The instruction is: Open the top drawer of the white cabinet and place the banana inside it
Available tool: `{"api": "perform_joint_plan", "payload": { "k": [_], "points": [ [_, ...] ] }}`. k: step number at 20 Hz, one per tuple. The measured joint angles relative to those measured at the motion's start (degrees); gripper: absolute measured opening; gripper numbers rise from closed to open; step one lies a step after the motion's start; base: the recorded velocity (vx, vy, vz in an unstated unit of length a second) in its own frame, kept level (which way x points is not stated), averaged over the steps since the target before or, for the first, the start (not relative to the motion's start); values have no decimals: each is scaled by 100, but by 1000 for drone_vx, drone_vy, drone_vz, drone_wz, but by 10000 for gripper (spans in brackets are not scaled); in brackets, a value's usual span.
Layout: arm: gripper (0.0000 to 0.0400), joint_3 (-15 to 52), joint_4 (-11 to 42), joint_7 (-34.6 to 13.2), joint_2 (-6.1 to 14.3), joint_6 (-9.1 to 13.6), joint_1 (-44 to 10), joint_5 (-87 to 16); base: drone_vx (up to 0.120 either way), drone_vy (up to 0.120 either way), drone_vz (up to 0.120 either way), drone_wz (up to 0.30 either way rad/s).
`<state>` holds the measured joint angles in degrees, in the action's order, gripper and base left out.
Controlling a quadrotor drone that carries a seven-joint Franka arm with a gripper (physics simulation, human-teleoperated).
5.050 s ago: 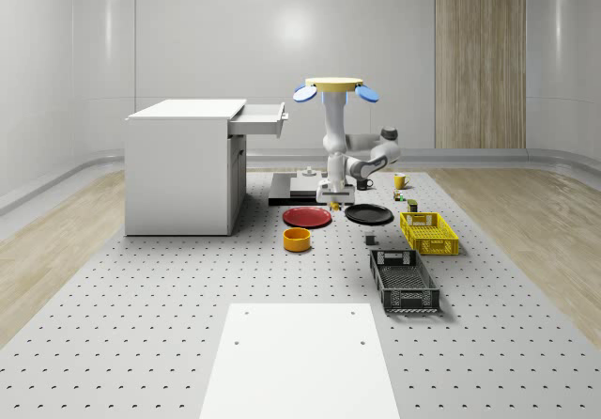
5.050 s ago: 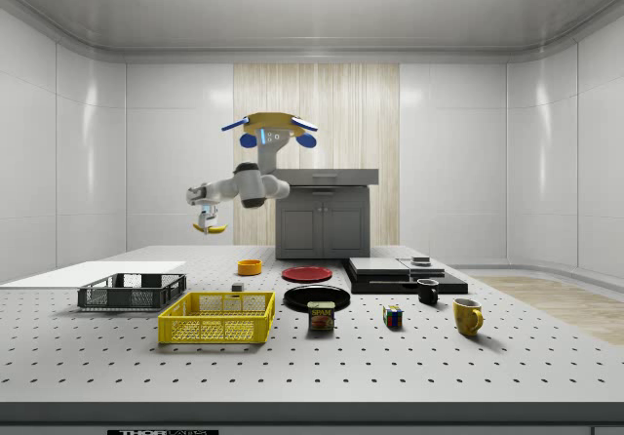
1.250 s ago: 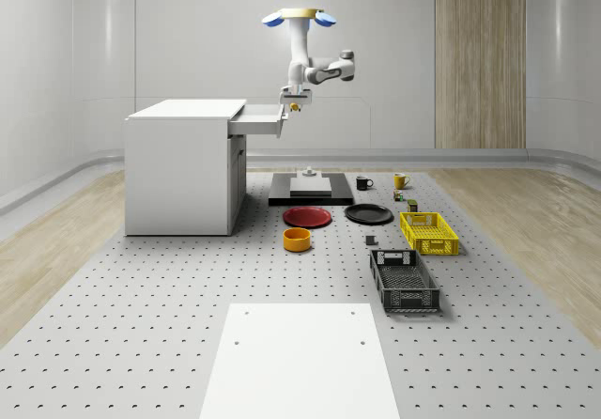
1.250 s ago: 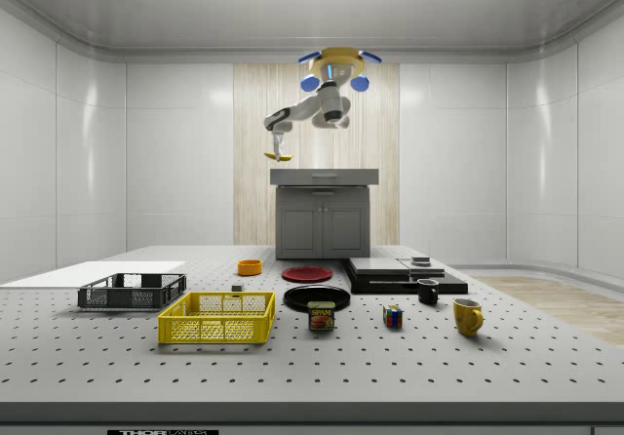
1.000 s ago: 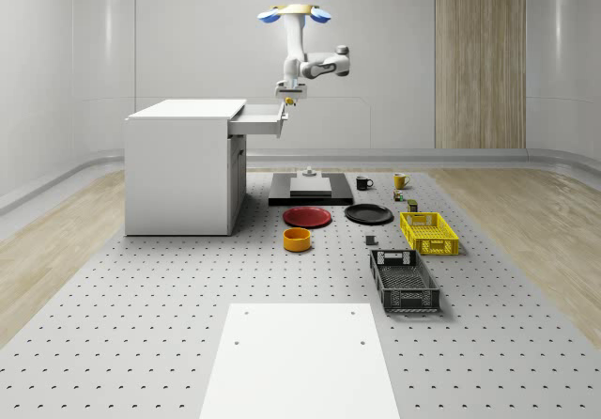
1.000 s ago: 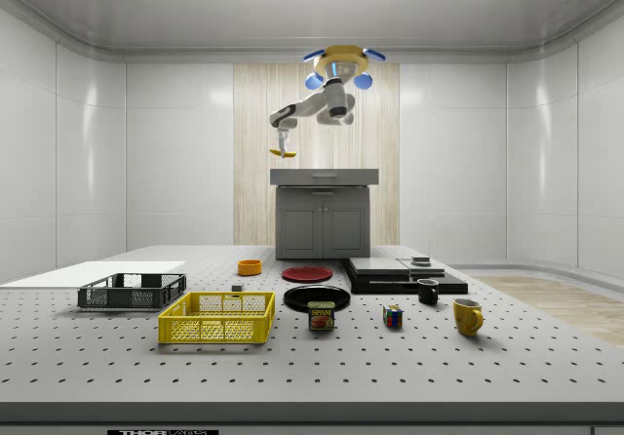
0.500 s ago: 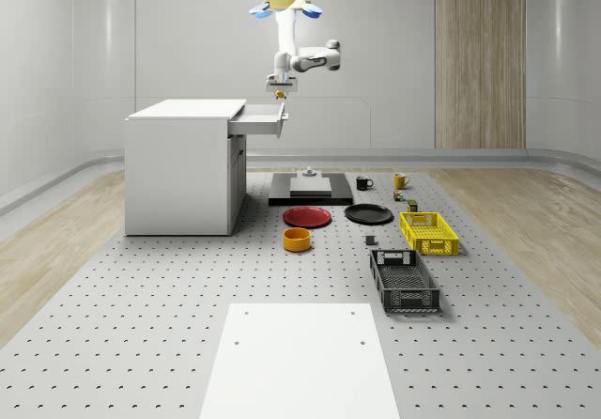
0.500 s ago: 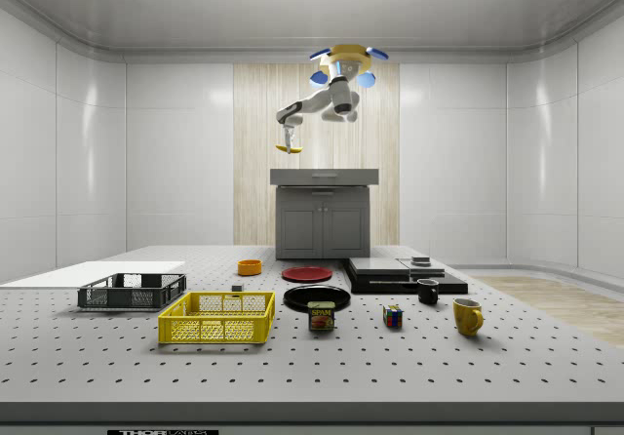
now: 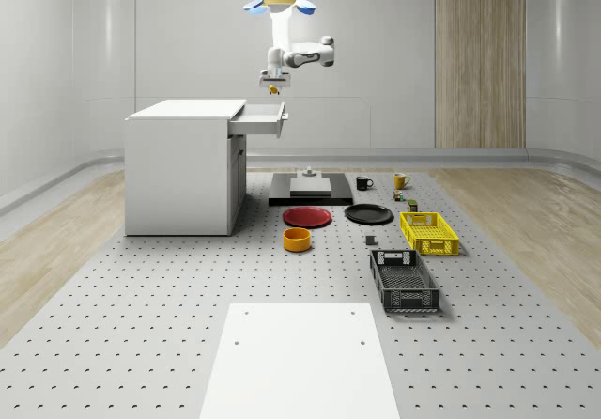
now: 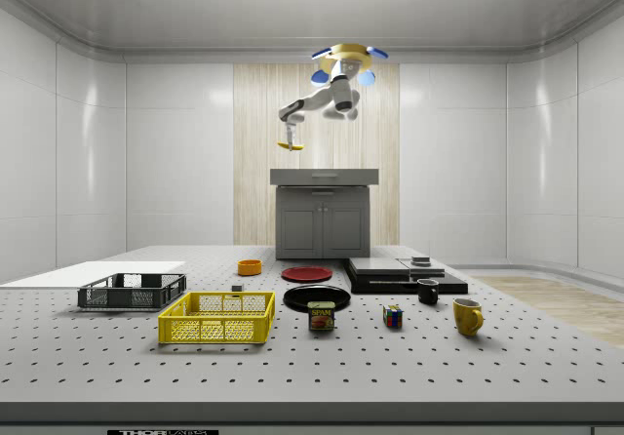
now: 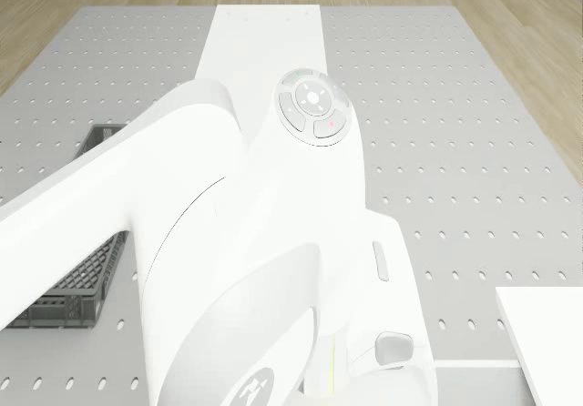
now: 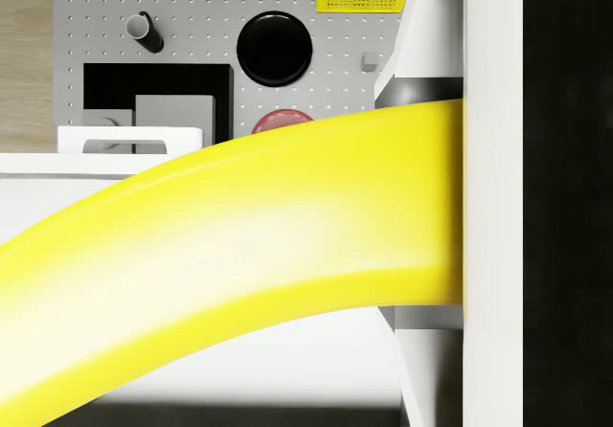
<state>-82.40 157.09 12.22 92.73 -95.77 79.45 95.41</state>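
The white cabinet (image 9: pixel 183 165) stands at the whole-scene view's left with its top drawer (image 9: pixel 261 118) pulled open. The drone (image 9: pixel 279 3) hovers high above and just past the drawer's front end. Its arm bends down to the gripper (image 9: pixel 271 85), which is shut on the yellow banana (image 9: pixel 272 90) a short way above the open drawer. In the side view the banana (image 10: pixel 291 146) hangs under the gripper (image 10: pixel 290 139), above the cabinet (image 10: pixel 322 216). The wrist view has the banana (image 12: pixel 239 255) close up against one finger (image 12: pixel 493 197), with the drawer's front (image 12: pixel 129 142) below.
On the table to the right of the cabinet lie a black platform (image 9: pixel 310 191), a red plate (image 9: pixel 307 216), a black plate (image 9: pixel 368 214), an orange bowl (image 9: pixel 297 240), a yellow crate (image 9: pixel 428 232) and a black crate (image 9: pixel 404 281). A white mat (image 9: pixel 300 358) is at the front.
The drone and arm have shifted toward the whole-scene view's left and slightly up, carrying the banana from beyond the drawer's front to above the open drawer.
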Motion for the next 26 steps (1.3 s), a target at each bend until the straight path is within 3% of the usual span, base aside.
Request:
{"api": "perform_joint_plan", "payload": {
  "k": [14,24,26],
  "points": [
    [200,0,0,0,0,0,0,0,-120,-106,0,0],
    [200,0,0,0,0,0,0,0,-120,-120,-116,0],
    [200,0,0,0,0,0,0,0,0,-20,-60,0]
  ]
}}
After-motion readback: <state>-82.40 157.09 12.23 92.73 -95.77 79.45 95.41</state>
